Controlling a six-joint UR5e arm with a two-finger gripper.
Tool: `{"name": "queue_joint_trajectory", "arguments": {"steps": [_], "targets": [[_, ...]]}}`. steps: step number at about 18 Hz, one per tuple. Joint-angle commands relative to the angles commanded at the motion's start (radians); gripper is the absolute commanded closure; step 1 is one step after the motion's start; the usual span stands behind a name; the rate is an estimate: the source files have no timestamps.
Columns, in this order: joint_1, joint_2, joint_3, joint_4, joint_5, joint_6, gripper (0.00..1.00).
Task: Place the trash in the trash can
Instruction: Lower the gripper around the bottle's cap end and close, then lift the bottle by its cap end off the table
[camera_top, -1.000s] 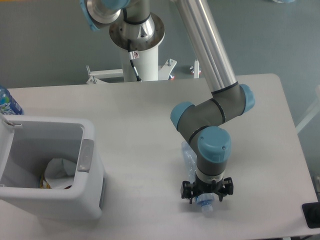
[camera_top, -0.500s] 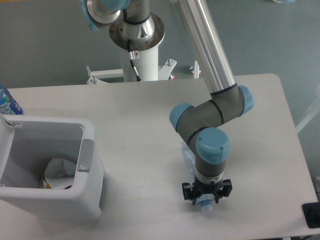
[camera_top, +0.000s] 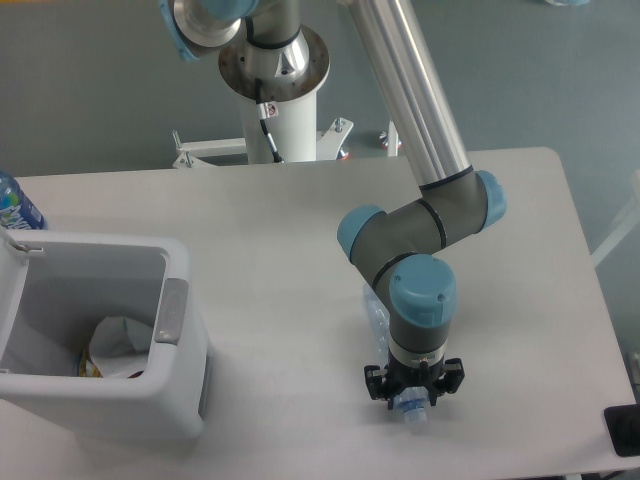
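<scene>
The crushed clear plastic bottle (camera_top: 376, 312) lies on the table right of centre, and its capped end (camera_top: 409, 407) pokes out below the wrist. My gripper (camera_top: 412, 398) points straight down over that end and looks shut on the bottle, though the wrist hides the fingertips. The white trash can (camera_top: 178, 330) stands open at the left front of the table. Inside it lies the crumpled white paper carton (camera_top: 118, 342).
A bottle with a blue label (camera_top: 14, 205) stands behind the bin at the far left edge. The arm's white pedestal (camera_top: 278, 110) rises behind the table. A black object (camera_top: 624, 430) sits at the front right corner.
The wrist and gripper have barely moved, and the bottle's capped end has stayed in place. The bin and carton have not moved.
</scene>
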Motion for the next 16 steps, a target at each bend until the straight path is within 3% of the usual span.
{"name": "queue_joint_trajectory", "arguments": {"steps": [16], "targets": [[-0.002, 0.006, 0.003, 0.0, 0.0, 0.0, 0.49]]}}
